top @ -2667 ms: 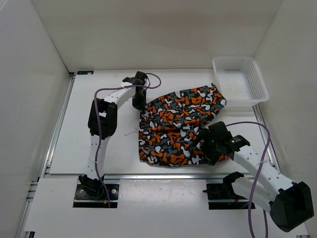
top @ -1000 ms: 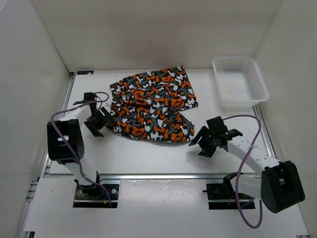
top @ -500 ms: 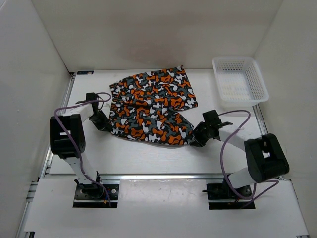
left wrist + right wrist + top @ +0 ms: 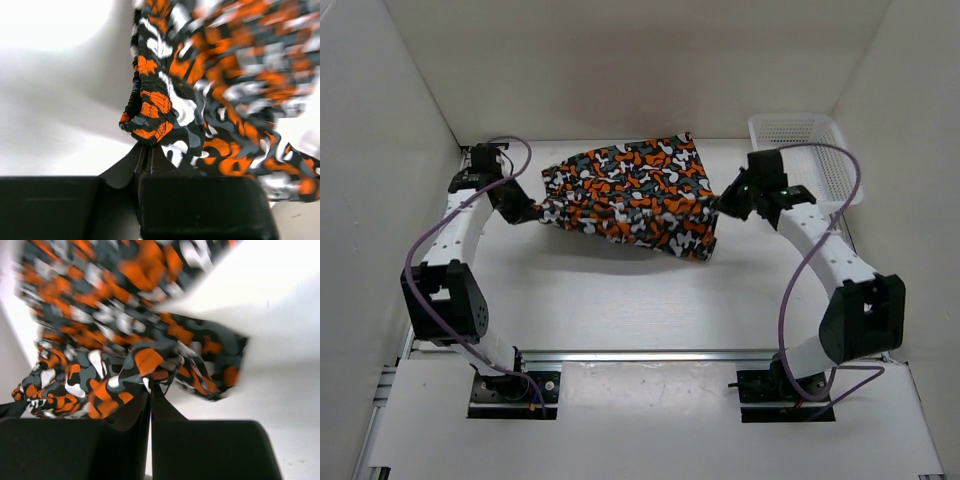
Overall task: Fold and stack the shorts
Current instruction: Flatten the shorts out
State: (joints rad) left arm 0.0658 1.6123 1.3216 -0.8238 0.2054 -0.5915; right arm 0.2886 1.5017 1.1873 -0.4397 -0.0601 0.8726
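Note:
The orange, black, grey and white patterned shorts (image 4: 630, 198) hang stretched between both grippers above the table's far middle, the near edge drooping at the right. My left gripper (image 4: 527, 212) is shut on the shorts' left corner (image 4: 147, 131). At the other end, my right gripper (image 4: 722, 205) is shut on the right corner (image 4: 150, 371). In both wrist views the fabric bunches at the closed fingertips and spreads away beyond them, blurred.
A white mesh basket (image 4: 820, 150) stands at the back right, just behind the right arm's wrist. White walls close in the table on the left, back and right. A metal rail (image 4: 640, 355) runs along the near edge by the arm bases.
Both grippers closed on the near corners of the shorts and lifted them up and toward the back, the near half now hanging in the air. Both arms now reach farther back.

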